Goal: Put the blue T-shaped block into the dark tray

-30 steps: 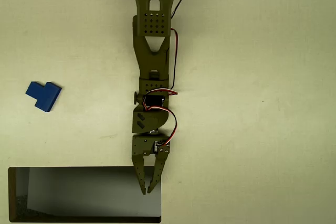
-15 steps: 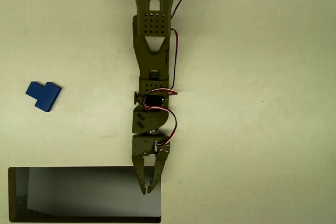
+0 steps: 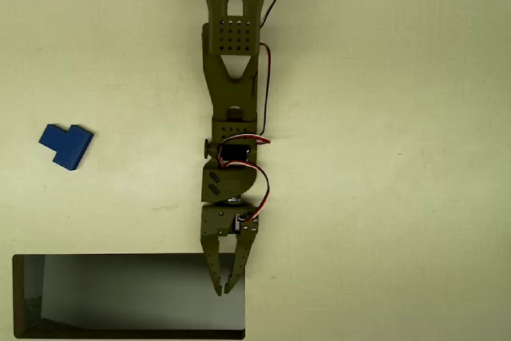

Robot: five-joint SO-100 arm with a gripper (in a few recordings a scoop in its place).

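— Where do we stand, overhead?
— Our claw (image 3: 224, 287), tips nearly together and empty, hangs over the dark tray (image 3: 128, 257)'s right end.
— And the blue T-shaped block (image 3: 66, 146)?
— Well off to the claw's left and up-frame, on the bench (image 3: 383, 117), outside the tray.

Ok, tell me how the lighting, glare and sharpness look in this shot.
Overhead view: light is even and soft, the block crisp with only a thin shadow; the tray floor carries a pale glossy reflection, darker at its left edge; the hand is sharp, no blur.
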